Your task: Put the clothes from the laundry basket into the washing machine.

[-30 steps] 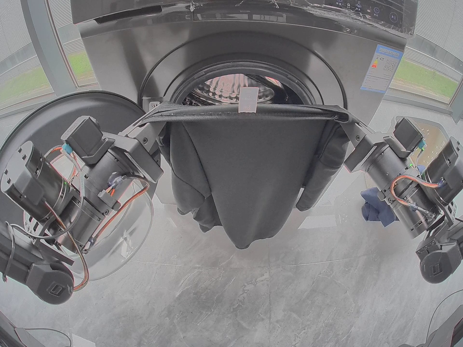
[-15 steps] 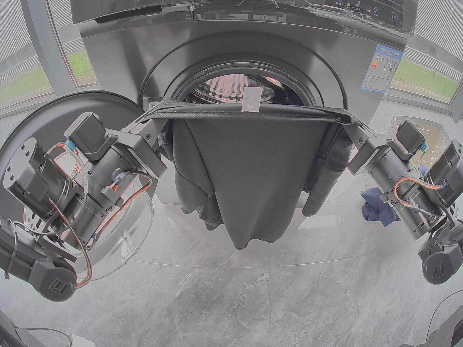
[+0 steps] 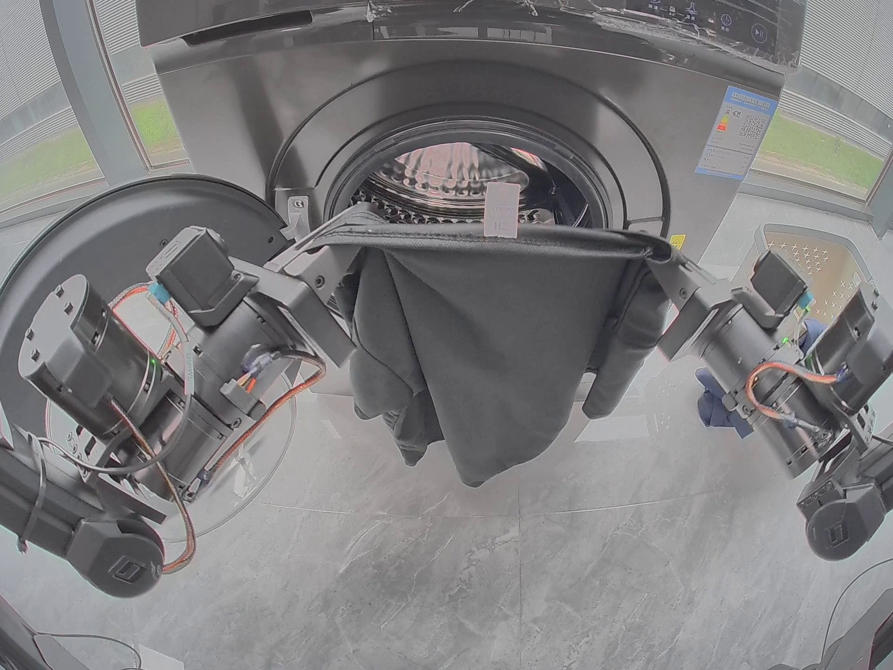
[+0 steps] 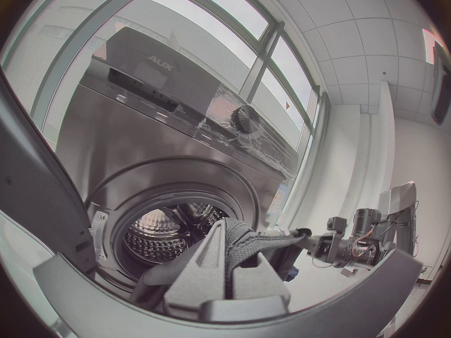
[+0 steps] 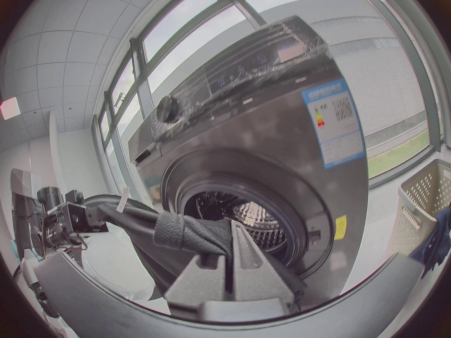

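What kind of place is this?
Probably a laundry corner, perhaps in a lab: a front-loading washing machine with its door open, a laundry basket beside it, and large windows behind.

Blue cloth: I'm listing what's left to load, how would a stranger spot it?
Right of the washing machine stands a pale perforated laundry basket. The blue cloth drapes over its side. It is unheld; the dark grey garment stretches between left gripper and right gripper.

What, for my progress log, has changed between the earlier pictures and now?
The left gripper shifted toward the robot's right and the right gripper dipped slightly, so the dark garment between them hangs lower, baring more of the drum. Both jaws stay shut on its top edge; washing machine, open door and laundry basket unchanged.
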Controlling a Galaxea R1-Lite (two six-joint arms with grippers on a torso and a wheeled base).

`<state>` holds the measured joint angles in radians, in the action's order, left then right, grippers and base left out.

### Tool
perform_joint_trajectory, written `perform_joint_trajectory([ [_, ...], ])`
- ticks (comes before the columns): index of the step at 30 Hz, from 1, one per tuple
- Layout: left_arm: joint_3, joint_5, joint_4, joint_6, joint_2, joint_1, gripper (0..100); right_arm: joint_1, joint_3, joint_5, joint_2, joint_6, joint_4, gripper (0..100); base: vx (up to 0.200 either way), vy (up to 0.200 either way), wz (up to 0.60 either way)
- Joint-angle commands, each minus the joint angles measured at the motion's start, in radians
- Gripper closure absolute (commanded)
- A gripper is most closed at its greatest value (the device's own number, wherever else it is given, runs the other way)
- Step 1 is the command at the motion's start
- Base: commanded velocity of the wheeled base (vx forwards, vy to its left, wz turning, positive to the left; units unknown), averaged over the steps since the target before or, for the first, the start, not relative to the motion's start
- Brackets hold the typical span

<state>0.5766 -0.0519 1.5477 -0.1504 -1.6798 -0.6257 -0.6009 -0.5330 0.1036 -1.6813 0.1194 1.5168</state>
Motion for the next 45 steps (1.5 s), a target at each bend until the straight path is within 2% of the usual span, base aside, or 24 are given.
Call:
perform_joint_trajectory([
  [1,0.014,-0.002,0.0,-0.006,-0.021,-0.045,100,-0.05,0.024,-0.007,-0.072,0.013,0.005,100,0.0,0.0,0.0],
  [5,0.006,-0.002,0.0,-0.009,-0.044,-0.065,100,-0.088,0.004,-0.007,-0.138,0.02,0.002,100,0.0,0.0,0.0],
  [6,0.019,-0.002,0.0,-0.008,-0.063,-0.068,100,-0.109,0.002,-0.007,-0.166,0.02,-0.003,0,0.0,0.0,0.0],
  [11,0.075,-0.003,-0.001,-0.011,-0.121,-0.1,100,-0.185,0.027,-0.007,-0.236,0.025,0.011,0,0.0,0.0,0.0],
  [18,0.147,-0.002,-0.001,-0.009,-0.166,-0.135,100,-0.198,0.039,-0.01,-0.341,0.023,0.011,0,0.0,0.0,0.0],
  [25,0.163,-0.003,0.0,-0.009,-0.147,-0.143,100,-0.16,-0.009,-0.036,-0.442,0.023,0.016,0,0.0,0.0,0.0],
  [40,0.137,-0.003,0.0,-0.006,-0.117,-0.144,100,-0.073,-0.148,-0.032,-0.485,0.014,0.014,0,0.0,0.0,0.0],
  [45,0.137,-0.003,0.0,-0.008,-0.117,-0.146,100,-0.045,-0.163,-0.03,-0.489,0.009,0.011,0,0.0,0.0,0.0],
])
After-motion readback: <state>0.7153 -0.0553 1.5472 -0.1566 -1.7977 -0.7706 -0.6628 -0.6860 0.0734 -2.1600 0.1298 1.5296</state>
